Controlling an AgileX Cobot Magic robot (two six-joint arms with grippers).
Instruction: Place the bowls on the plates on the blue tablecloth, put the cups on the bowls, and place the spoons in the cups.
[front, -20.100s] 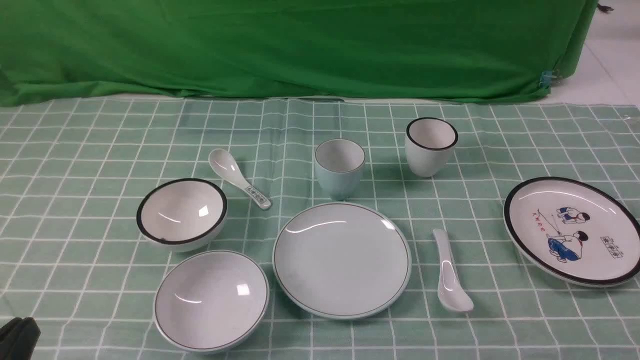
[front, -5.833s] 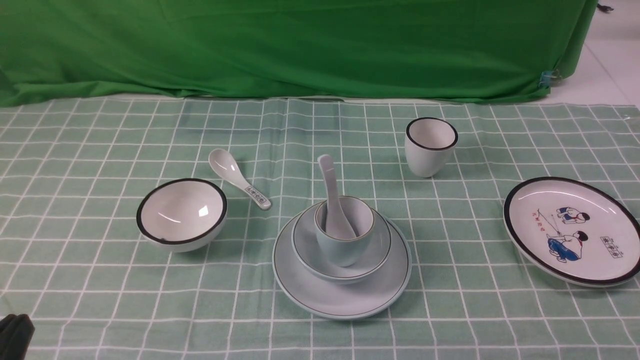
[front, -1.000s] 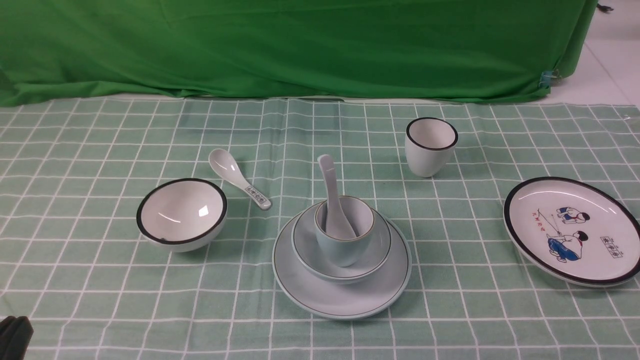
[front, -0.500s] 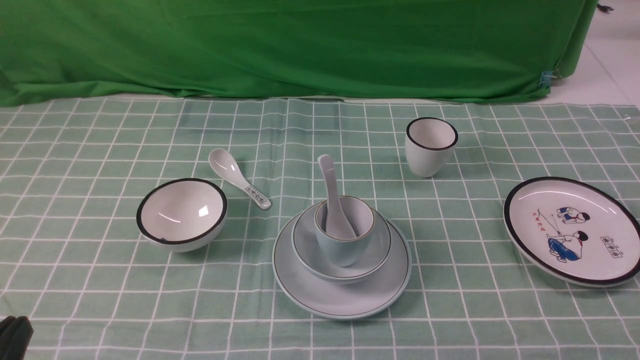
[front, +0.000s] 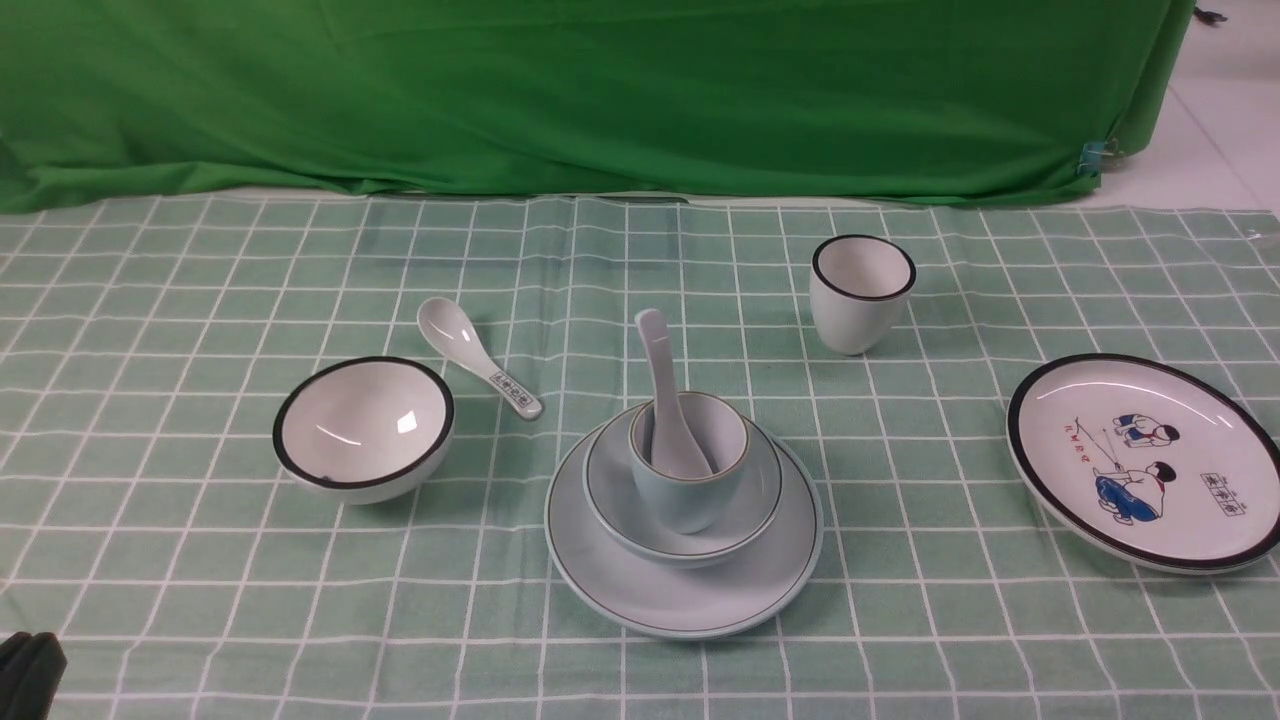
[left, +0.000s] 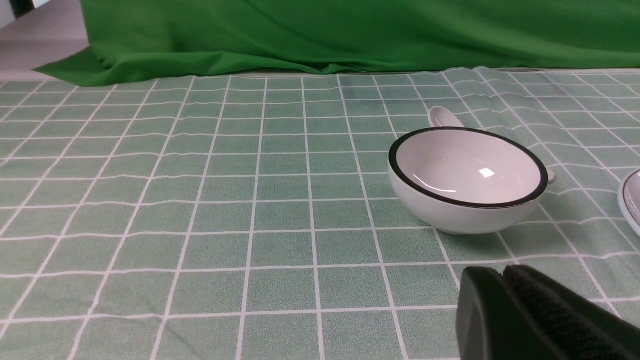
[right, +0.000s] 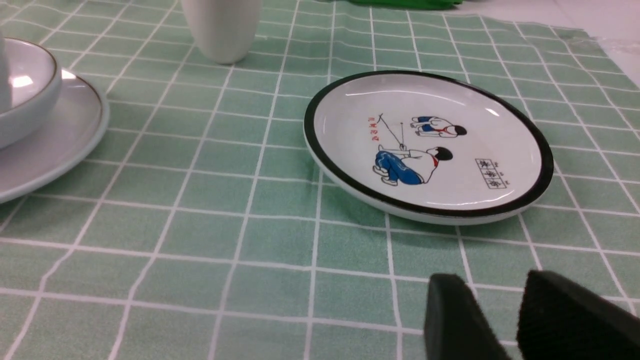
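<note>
The left gripper (left: 505, 285) is sitting nearest, at seven o'clock over the blue tablecloth (front: 200, 560), its jaws pressed together on nothing; the right gripper (right: 492, 310) is resting low at five o'clock, jaws parted and empty; just beyond, at centre, the pale blue plate (front: 683, 590) is carrying the pale blue bowl (front: 740, 520), the pale blue cup (front: 688, 490) and the plain spoon (front: 662, 390), which is leaning toward twelve; at nine the black-rimmed bowl (front: 363, 428) is waiting on the cloth, well apart from the cartoon plate (front: 1140, 462) at three; farther out, the patterned spoon (front: 478, 356) is lying at ten and the black-rimmed cup (front: 861, 292) is standing at one; carrying that glossy bowl across risks clipping the finished stack and toppling the leaning spoon, or slipping from a rim pinch.
</note>
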